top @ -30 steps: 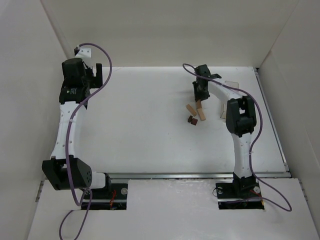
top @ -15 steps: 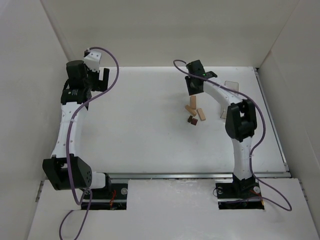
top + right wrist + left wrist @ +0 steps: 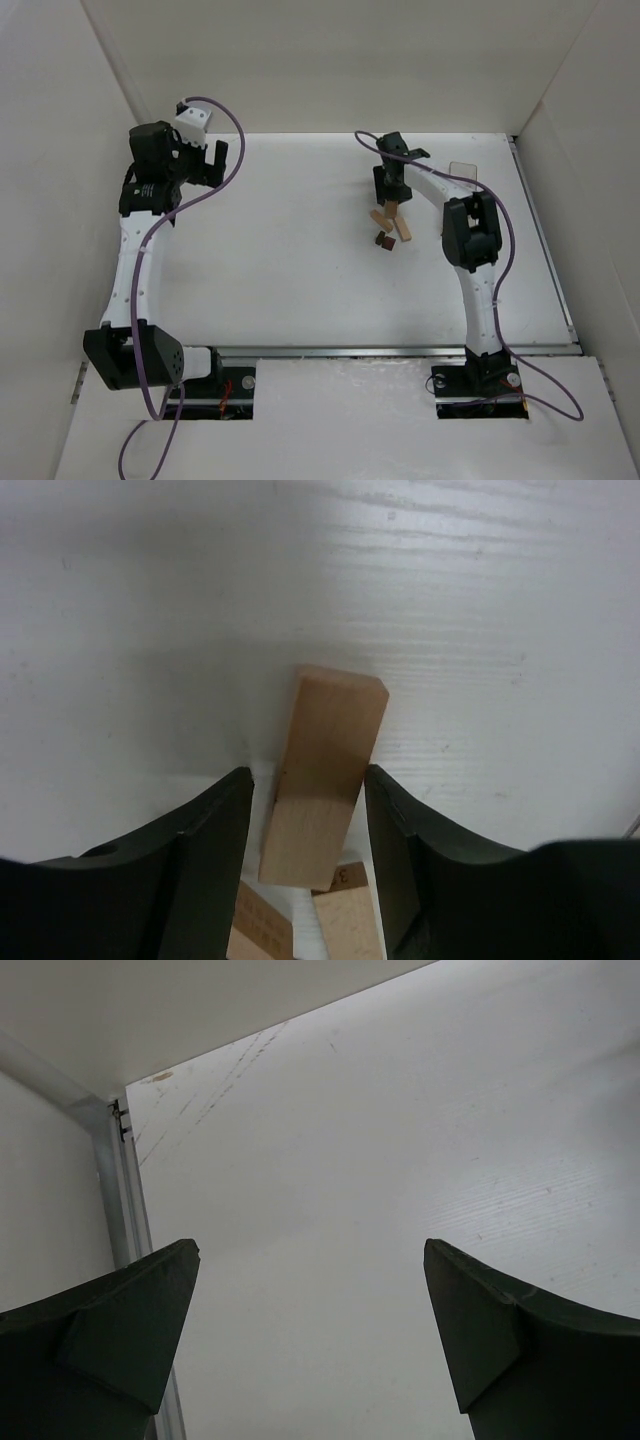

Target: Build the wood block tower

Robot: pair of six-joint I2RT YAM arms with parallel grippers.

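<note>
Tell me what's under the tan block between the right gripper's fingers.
Past the lower end of the tan block, the ends of two more tan blocks show. Whether it rests on them or on the table is hidden by the block itself.

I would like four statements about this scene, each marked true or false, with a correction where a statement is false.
1. The left pincer holds a block. False: it is open, with nothing between its fingers.
2. A tan block is between the fingers of the right pincer. True.
3. The dark piece sits on top of the tan blocks. False: it lies on the table beside them.
4. The wooden pieces are on the right arm's side of the table. True.
</note>
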